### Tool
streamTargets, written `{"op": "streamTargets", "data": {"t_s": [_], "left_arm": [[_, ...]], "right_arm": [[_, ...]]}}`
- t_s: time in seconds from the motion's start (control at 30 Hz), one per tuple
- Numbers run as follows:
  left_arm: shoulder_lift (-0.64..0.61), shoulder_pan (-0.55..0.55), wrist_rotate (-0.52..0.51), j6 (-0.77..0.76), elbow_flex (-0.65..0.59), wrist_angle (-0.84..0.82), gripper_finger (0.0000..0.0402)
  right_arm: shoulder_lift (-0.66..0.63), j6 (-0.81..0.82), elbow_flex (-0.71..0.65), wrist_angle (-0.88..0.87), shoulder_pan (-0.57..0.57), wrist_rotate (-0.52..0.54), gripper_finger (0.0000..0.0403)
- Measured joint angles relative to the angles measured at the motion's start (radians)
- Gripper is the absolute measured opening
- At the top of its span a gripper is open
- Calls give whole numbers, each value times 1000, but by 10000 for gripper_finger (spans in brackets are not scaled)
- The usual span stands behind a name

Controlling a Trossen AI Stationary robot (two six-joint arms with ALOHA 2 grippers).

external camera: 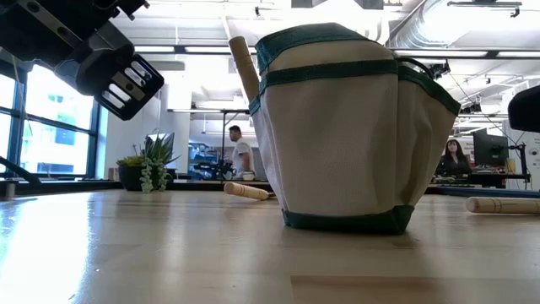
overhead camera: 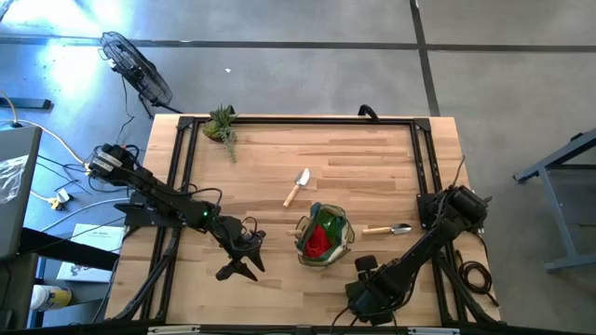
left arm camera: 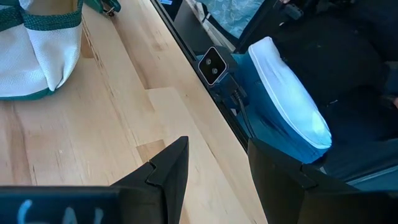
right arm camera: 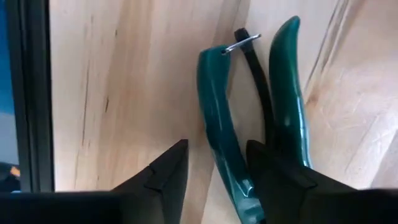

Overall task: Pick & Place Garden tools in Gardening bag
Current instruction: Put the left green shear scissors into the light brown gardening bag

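The gardening bag (overhead camera: 323, 237) stands upright on its base at the table's middle, with a red glove-like piece (overhead camera: 318, 240) inside and a wooden handle (external camera: 244, 66) sticking out of its top. Green-handled pruning shears (right arm camera: 219, 118) lie flat on the table near the front edge. My right gripper (right arm camera: 214, 171) is open just over them; one green handle (right arm camera: 231, 163) runs between its fingers. One wooden-handled trowel (overhead camera: 296, 187) lies beyond the bag, another (overhead camera: 386, 229) to its right. My left gripper (left arm camera: 214, 165) is open and empty over the table's front left (overhead camera: 244, 259). My right gripper stands over the shears from above, with one handle (right arm camera: 231, 163) between its open fingers and the other handle (right arm camera: 289, 106) passing behind one finger. I cannot tell whether a finger touches the shears, which lie flat on the table.
A leafy plant clump (overhead camera: 222, 125) sits at the far left corner. A black frame rail (overhead camera: 298, 119) runs along the table's far and side edges. People sit and stand in the room beyond the table (external camera: 239, 148). Bare wood lies between the bag and my left gripper.
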Motion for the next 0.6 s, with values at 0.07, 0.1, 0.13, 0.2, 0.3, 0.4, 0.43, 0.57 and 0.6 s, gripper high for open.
{"op": "streamTargets", "data": {"t_s": [0.07,0.1,0.13,0.2,0.3,0.4,0.43,0.57,0.6], "left_arm": [[0,0,-6,1,0,0,161],[0,0,-9,1,0,0,161],[0,0,-11,1,0,0,161],[0,0,-16,1,0,0,161],[0,0,-16,2,0,0,161],[0,0,-16,2,0,0,161],[0,0,-16,2,0,0,161],[0,0,-17,2,0,0,161],[0,0,-17,2,0,0,161]], "right_arm": [[0,12,0,-1,1,7,131],[1,22,-1,-1,3,7,119],[1,25,-1,-2,5,9,104],[1,28,-2,-5,11,26,72],[0,79,-2,-10,16,68,32],[-5,106,-2,-18,16,76,32],[-7,120,-2,-24,16,88,32],[-13,161,0,-43,17,109,32],[-16,173,-1,-49,20,122,32]]}}
